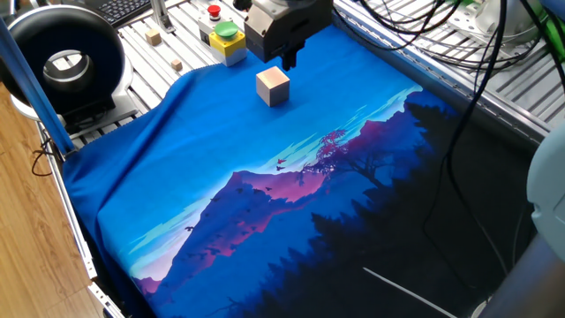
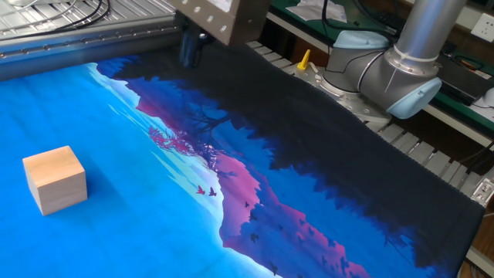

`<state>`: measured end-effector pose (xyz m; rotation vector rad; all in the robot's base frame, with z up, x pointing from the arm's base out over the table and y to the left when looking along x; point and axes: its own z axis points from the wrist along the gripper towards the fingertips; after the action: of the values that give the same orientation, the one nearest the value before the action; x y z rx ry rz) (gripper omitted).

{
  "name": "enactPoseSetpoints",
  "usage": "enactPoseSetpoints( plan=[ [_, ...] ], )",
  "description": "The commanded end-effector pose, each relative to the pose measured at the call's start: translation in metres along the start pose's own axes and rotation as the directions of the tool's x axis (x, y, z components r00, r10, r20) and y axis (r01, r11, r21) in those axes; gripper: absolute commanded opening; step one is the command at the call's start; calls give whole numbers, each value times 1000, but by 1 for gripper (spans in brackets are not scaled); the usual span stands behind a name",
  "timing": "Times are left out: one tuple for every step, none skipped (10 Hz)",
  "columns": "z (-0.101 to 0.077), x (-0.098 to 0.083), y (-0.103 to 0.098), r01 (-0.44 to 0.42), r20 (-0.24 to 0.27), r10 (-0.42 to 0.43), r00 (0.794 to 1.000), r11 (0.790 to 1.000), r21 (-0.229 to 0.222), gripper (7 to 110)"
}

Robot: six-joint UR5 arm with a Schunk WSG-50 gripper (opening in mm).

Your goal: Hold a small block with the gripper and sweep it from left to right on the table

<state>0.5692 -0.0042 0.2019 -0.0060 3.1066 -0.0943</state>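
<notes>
The small block point(image 1: 273, 87) is a light tan wooden cube that stands free on the blue part of the cloth-draped table point(image 1: 177, 177). It also shows at the left of the other fixed view point(image 2: 54, 179). The gripper point(image 1: 289, 60) hangs above the cloth just behind the block, not touching it, and holds nothing. Its short dark jaws look pressed together. In the other fixed view the gripper point(image 2: 191, 50) is at the top, far from the block, over the dark forest print.
A yellow box with red and green buttons point(image 1: 222, 34) and two tiny wooden cubes point(image 1: 154, 36) lie on the bare slats behind the cloth. A black ring light point(image 1: 64, 62) stands at the back left. Cables point(image 1: 459, 35) trail at the right. The arm's base point(image 2: 386, 69) stands beside the table.
</notes>
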Motion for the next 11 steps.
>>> enactPoseSetpoints(
  plan=[
    [14, -30, -3, 53, 66, -54, 996, 998, 16, 7],
    [19, -38, -2, 74, 85, -75, 994, 997, 19, 7],
    [21, -43, -1, 95, 100, -97, 990, 995, 19, 7],
    [20, -45, 3, 107, 103, -109, 989, 994, 19, 7],
    [17, -49, 9, 113, 113, -114, 987, 993, 15, 7],
    [12, -54, 23, 103, 132, -98, 986, 994, -28, 7],
    [10, -57, 32, 106, 148, -96, 984, 993, -61, 7],
    [10, -61, 33, 107, 162, -95, 982, 992, -65, 7],
    [8, -63, 36, 114, 173, -101, 980, 991, -72, 7],
    [7, -64, 38, 117, 178, -102, 979, 990, -78, 7],
    [5, -63, 45, 113, 176, -94, 980, 988, -105, 7]
  ],
)
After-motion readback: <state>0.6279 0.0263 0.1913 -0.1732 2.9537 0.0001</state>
